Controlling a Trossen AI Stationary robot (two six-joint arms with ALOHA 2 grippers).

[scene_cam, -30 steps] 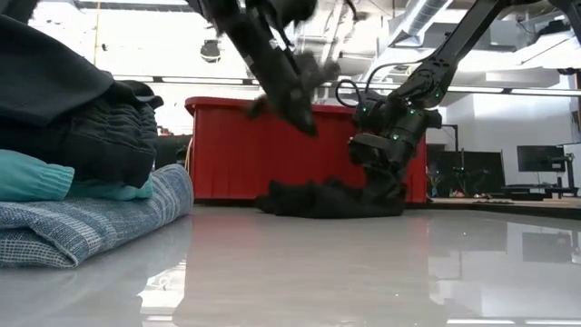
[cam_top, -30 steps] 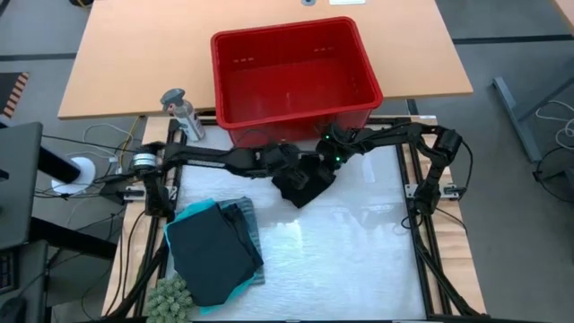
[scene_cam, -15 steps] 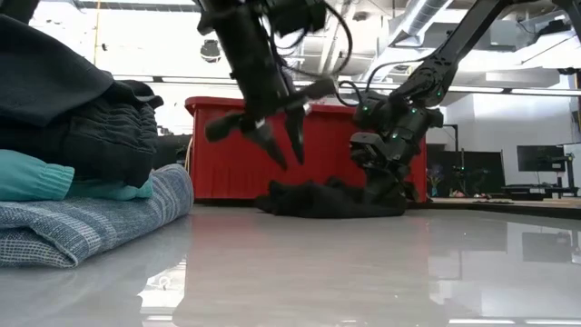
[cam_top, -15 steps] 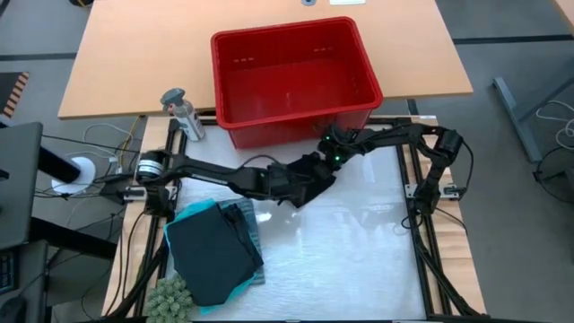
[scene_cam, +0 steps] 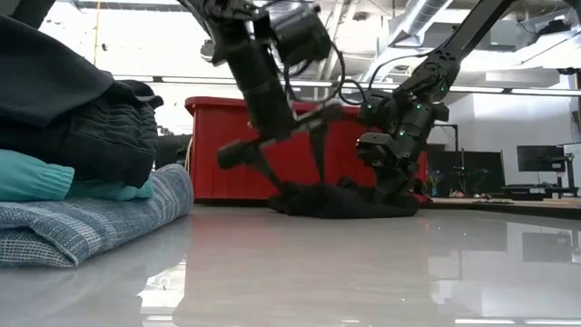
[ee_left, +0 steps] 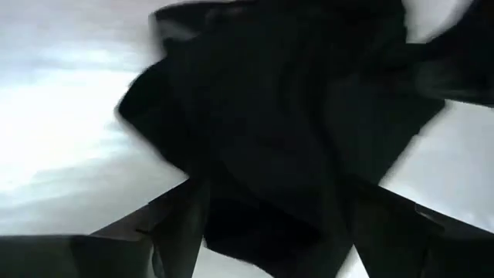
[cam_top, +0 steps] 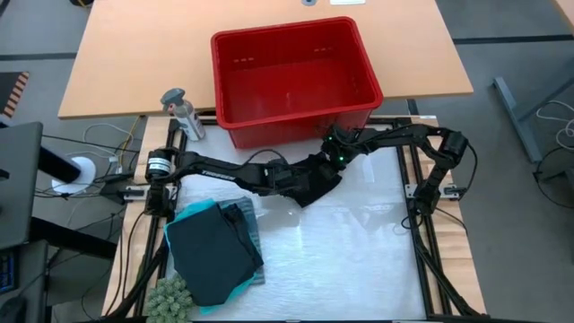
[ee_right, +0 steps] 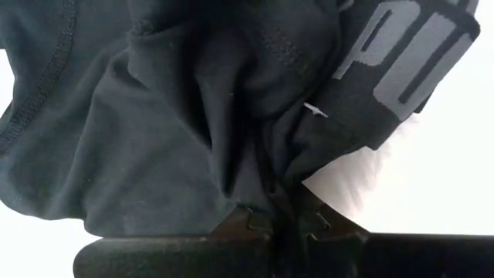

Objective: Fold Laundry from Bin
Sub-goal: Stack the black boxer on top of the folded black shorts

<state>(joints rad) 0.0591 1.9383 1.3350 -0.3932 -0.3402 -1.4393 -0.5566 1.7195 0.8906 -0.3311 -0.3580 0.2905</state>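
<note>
Black garment [cam_top: 309, 182] crumpled on my counter [cam_top: 359, 242].
My right tool [ee_right: 279, 202] pinches its fabric; my left tool [ee_left: 270, 224] hangs spread over it.

- A small grey bottle [cam_top: 181, 111] is standing upright at the edge of the wooden table [cam_top: 126, 63].
- A green knobbly ball [cam_top: 169, 300] is lying at the near left corner of the white work surface [cam_top: 341, 260].
- A white roll [cam_top: 79, 173] is sitting on the floor, left of the frame.
- Monitors [scene_cam: 537, 159] are standing in the room behind.
</note>
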